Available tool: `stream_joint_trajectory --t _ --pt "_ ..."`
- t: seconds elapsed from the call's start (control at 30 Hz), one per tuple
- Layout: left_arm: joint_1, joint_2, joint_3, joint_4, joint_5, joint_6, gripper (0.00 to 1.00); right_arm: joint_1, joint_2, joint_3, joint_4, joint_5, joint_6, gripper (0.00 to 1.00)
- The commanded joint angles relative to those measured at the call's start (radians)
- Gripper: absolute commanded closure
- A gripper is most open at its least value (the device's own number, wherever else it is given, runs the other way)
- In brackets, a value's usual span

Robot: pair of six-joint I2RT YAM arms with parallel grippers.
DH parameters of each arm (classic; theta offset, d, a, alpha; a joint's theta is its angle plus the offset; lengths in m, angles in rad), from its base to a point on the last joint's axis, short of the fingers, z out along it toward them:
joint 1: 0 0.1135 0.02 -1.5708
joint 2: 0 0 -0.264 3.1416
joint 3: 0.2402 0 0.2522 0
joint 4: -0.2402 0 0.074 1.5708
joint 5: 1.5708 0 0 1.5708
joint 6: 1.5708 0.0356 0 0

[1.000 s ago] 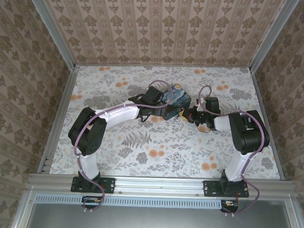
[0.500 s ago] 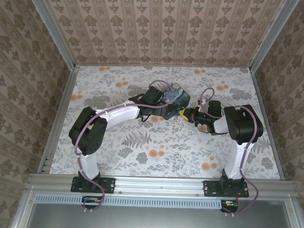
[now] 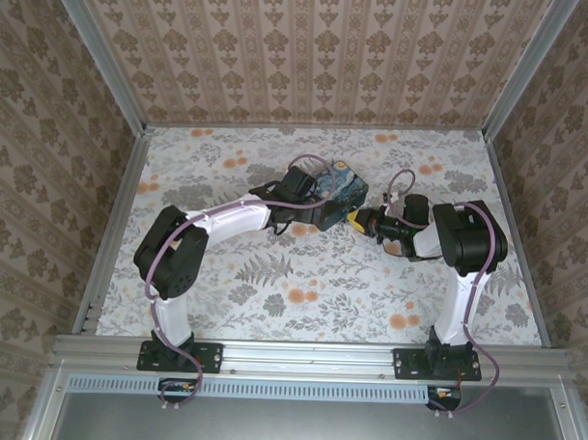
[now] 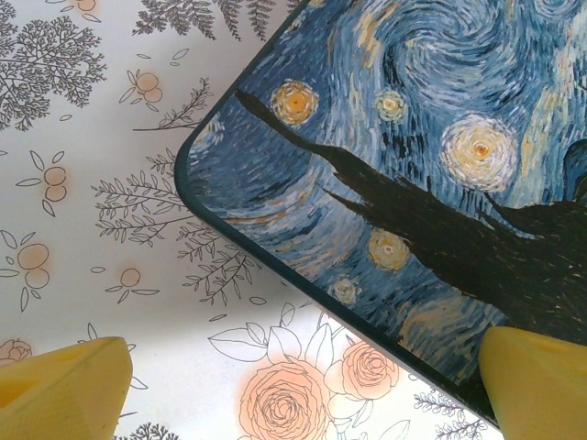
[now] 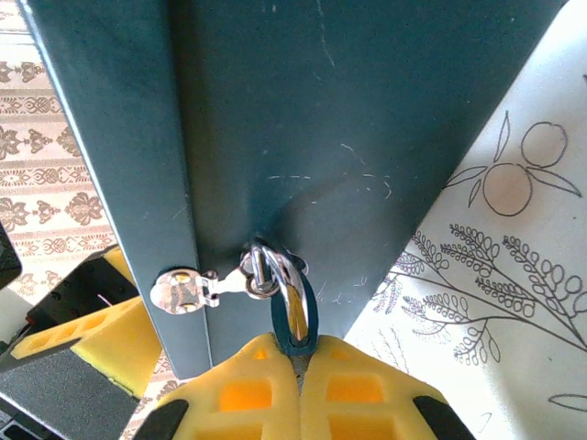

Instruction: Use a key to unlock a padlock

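The padlock (image 5: 295, 312) is small and teal-edged, and its chrome shackle hangs through a ring on the dark side of the Starry Night box (image 5: 321, 119). My right gripper (image 5: 300, 353) is shut just under the padlock, its yellow fingertips pressed together against the padlock's bottom. A thin grey sliver, apparently the key (image 5: 300, 367), shows pinched in the seam; the rest is hidden. Seen from above, this gripper (image 3: 362, 221) meets the box's right corner. My left gripper (image 4: 303, 385) is open, its fingers (image 4: 64, 390) straddling the near corner of the box lid (image 4: 413, 165).
A silver hasp plate (image 5: 197, 287) is hooked to the same ring on the box's side. The box (image 3: 341, 188) sits mid-table on the floral cloth (image 3: 301, 288). Patterned walls and metal rails (image 3: 115, 223) close in the table on three sides.
My right arm has swung in, turning its gripper slightly, the fingertips staying in place by the box corner. The left arm and the box have stayed put.
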Motion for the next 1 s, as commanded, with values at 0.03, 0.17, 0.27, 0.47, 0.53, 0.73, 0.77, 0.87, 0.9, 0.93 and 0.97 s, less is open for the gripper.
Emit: stream_joint_trajectory --t 0.03,0.17,0.27,0.47,0.53,0.73,0.77,0.87,0.9,0.93,0.97 --pt "0.014 0.101 -0.073 -0.280 -0.061 0.028 0.03 -0.042 0.020 -0.022 -0.054 0.097 0.034 1.00" --pt "0.013 0.102 -0.076 -0.277 -0.056 0.022 0.03 -0.043 0.055 -0.055 0.141 0.114 0.202 1.00" --pt "0.011 0.103 -0.078 -0.275 -0.050 0.018 0.04 -0.042 0.070 -0.088 0.244 0.157 0.296 1.00" --pt "0.003 0.102 -0.091 -0.266 -0.042 0.003 0.04 -0.042 0.066 -0.166 0.336 0.260 0.400 1.00" --pt "0.000 0.106 -0.094 -0.262 -0.039 -0.001 0.04 -0.042 0.067 -0.179 0.348 0.281 0.417 1.00" --pt "-0.007 0.115 -0.095 -0.262 -0.036 -0.002 0.04 -0.043 0.062 -0.159 0.360 0.276 0.443 1.00" --pt "-0.006 0.116 -0.094 -0.262 -0.036 -0.003 0.04 -0.044 0.055 -0.155 0.359 0.276 0.443 1.00" --pt "-0.008 0.119 -0.093 -0.262 -0.035 -0.004 0.04 -0.046 0.031 -0.129 0.312 0.269 0.414 1.00" --pt "-0.008 0.119 -0.093 -0.262 -0.034 -0.003 0.04 -0.047 0.019 -0.107 0.252 0.249 0.381 1.00" --pt "-0.009 0.119 -0.091 -0.262 -0.032 -0.004 0.04 -0.047 -0.002 -0.077 0.149 0.223 0.314 1.00" --pt "-0.010 0.119 -0.091 -0.262 -0.032 -0.003 0.05 -0.046 -0.029 -0.045 -0.002 0.201 0.226 1.00"
